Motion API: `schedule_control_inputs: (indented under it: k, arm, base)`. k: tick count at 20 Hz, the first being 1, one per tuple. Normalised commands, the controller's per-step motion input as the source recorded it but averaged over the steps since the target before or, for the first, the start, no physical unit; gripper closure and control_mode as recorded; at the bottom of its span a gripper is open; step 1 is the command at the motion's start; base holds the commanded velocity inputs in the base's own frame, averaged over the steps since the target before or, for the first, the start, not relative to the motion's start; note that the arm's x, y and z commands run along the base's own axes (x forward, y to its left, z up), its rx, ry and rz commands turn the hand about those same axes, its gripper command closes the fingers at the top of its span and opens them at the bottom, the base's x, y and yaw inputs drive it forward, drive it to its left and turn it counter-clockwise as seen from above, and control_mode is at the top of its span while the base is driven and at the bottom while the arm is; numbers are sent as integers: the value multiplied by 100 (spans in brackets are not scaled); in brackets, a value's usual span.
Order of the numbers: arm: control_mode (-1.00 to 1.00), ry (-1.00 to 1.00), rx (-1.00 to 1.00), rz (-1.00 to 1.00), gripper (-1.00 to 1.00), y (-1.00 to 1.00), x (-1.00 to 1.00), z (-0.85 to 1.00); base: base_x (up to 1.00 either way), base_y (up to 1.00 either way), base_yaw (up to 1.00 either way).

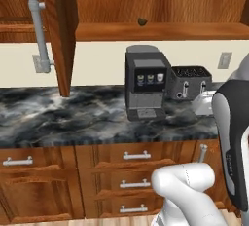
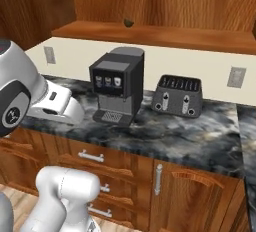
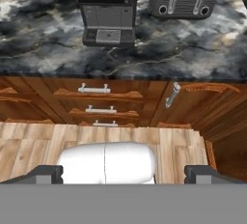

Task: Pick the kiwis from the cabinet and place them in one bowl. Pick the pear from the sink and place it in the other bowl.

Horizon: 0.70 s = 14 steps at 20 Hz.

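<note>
Here the cabinet door hangs open; one kiwi sits on its shelf, above the coffee machine. Toaster stands just right of the coffee machine on the dark marble worktop. Gripper jaws spread wide, empty, held over the wood floor before the drawers.

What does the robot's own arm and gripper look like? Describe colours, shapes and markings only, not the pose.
The arm is glossy white with rounded, tube-like links. Its joints carry dark grey to black bands, one with a small white logo mark, as on the large link in the left base view. The gripper ends in two small dark grey, blocky finger tips. No cables are visible.
</note>
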Motion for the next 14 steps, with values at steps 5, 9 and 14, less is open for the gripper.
schedule_control_inputs:
  k: [5,9,14]
  arm:
    - [100,0,0,0,-100,0,0,0]
    - [100,0,0,0,-100,0,0,0]
    - [100,0,0,0,-100,0,0,0]
  base:
    - [51,3,-12]
    - [38,3,-15]
    - [13,7,-14]
